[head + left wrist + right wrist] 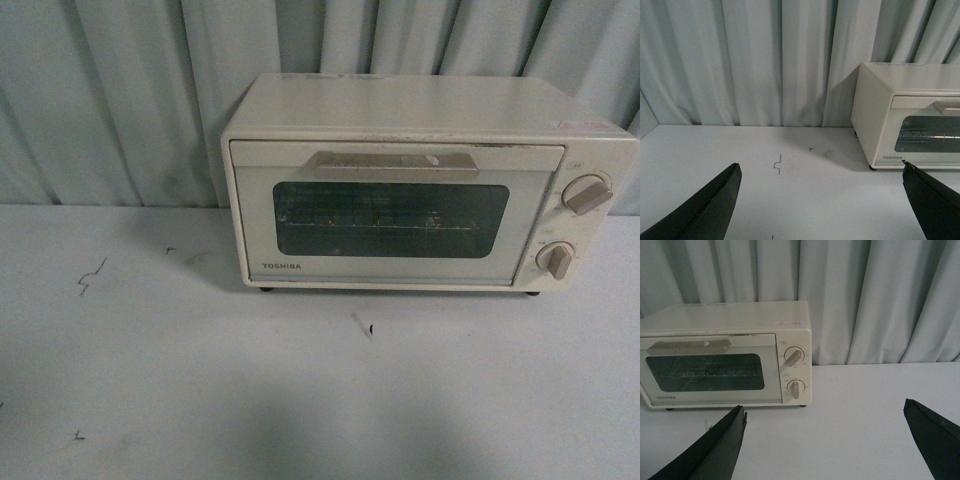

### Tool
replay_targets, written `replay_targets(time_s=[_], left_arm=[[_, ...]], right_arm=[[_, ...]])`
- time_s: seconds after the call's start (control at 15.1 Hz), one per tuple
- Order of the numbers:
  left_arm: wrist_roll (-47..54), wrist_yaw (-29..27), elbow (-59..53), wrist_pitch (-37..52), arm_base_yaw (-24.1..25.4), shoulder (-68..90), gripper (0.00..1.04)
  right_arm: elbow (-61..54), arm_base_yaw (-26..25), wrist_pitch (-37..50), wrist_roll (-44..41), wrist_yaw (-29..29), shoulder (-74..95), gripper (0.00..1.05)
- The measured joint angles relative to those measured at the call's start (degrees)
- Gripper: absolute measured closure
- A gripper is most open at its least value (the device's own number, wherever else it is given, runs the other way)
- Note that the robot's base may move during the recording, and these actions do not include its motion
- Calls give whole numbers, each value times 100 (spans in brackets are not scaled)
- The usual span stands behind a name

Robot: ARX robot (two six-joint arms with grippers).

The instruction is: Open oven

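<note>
Surface: white counter [200,390], pen marks [92,277] left of oven [420,110].
Room: pale pleated curtain [120,100] behind oven.
Oven: door [390,265] shut.
Claws: I see left claw [820,167], right claw [825,407] spread wide.

I see the cream Toshiba oven [420,185] upright on the desk [200,380], against the curtain. Its glass door is shut, bar handle on top.

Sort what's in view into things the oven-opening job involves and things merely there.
Job: small cream-white boxy toaster oven with glass-windowed door, shut; its flat bar handle.
Just there: two beige knobs; pale pleated curtain; white table with pen marks.
</note>
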Motion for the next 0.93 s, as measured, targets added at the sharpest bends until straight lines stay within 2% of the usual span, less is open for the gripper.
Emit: replay_targets(time_s=[0.26,0.33,0.4,0.53,0.66,0.79,0.93], left_arm=[[0,0,0,0,0,0,7],[-570,-612,358,-1051,-249,310,7],[-1733,-1484,975,-1862,-699,1517,7],[-4363,-2225,1543,-1884,-798,2824,7],[-6067,-2295,1685,-1628,-933,3300,7],[-7075,-2400,1755,-1182,-1233,3873,7],[-8076,-2496,1762,-286,-1718,4872,7]], right_arm=[[0,0,-2,0,0,0,7],[0,0,0,-2,0,2,7],[0,0,-4,-2,-2,0,7],[0,-9,0,0,9,2,7],[0,-9,-2,0,2,0,7],[0,-9,-4,0,2,0,7],[0,-9,-4,0,2,2,7]])
